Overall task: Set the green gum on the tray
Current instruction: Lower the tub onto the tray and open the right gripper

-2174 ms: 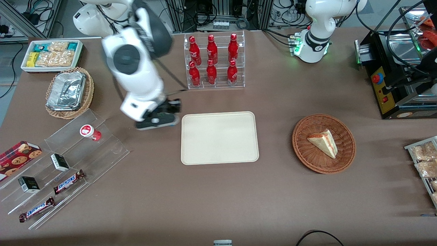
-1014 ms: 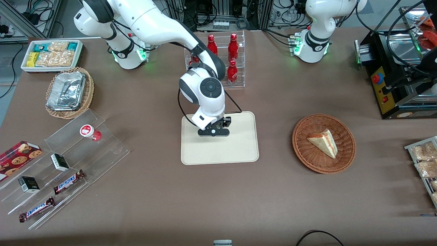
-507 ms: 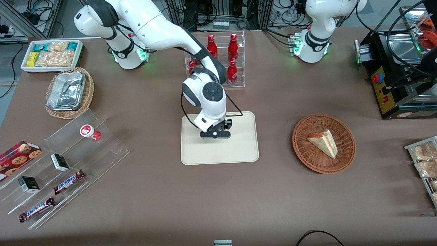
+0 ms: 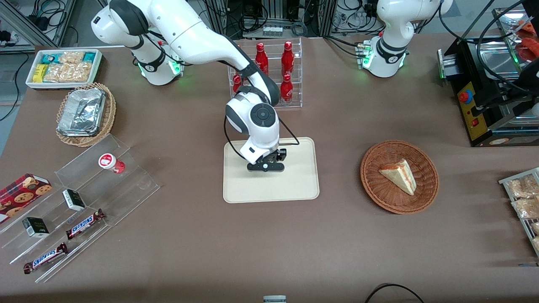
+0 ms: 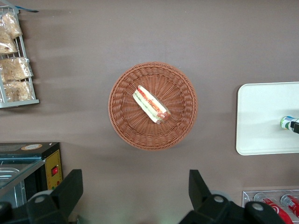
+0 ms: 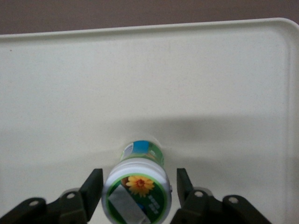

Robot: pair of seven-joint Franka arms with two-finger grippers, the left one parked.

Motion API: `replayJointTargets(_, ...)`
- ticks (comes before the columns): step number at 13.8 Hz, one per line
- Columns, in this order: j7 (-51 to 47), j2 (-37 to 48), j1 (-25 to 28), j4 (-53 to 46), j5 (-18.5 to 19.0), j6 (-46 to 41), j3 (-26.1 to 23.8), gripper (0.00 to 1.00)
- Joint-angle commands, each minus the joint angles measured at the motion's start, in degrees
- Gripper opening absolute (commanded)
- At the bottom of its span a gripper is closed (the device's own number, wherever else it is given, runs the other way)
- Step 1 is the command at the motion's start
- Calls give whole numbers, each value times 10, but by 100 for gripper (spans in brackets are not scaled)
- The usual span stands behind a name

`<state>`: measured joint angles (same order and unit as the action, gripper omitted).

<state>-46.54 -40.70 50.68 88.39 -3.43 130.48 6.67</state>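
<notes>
The green gum [image 6: 138, 191], with a green-and-white flower lid and blue-green base, stands upright on the cream tray [image 6: 210, 84]. My right gripper [image 6: 138, 182] is low over it, one finger on each side of the lid. The fingers are open, with a narrow gap showing at one side. In the front view the gripper [image 4: 266, 167] is over the middle of the tray [image 4: 294, 185] and hides the gum. The left wrist view shows the gum [image 5: 286, 122] on the tray [image 5: 261, 116].
A red-lidded canister [image 4: 110, 162] sits on the clear stepped shelf [image 4: 84, 202] toward the working arm's end. A rack of red bottles [image 4: 273, 75] stands farther from the camera than the tray. A wicker basket [image 4: 374, 189] with a sandwich lies toward the parked arm's end.
My gripper travelled from beside the stepped shelf to over the tray's middle. In the last half second it has hardly moved.
</notes>
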Motion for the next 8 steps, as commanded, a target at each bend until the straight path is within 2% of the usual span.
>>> replayJointTargets(1, -4, -4, -8, -20, -1, -3, 0, 100)
replayJointTargets(5, 2, 47, -24, -11, -1, -40, -1, 100)
replayJointTargets(8, 18, 144, -58, 41, -1, -89, -1, 100)
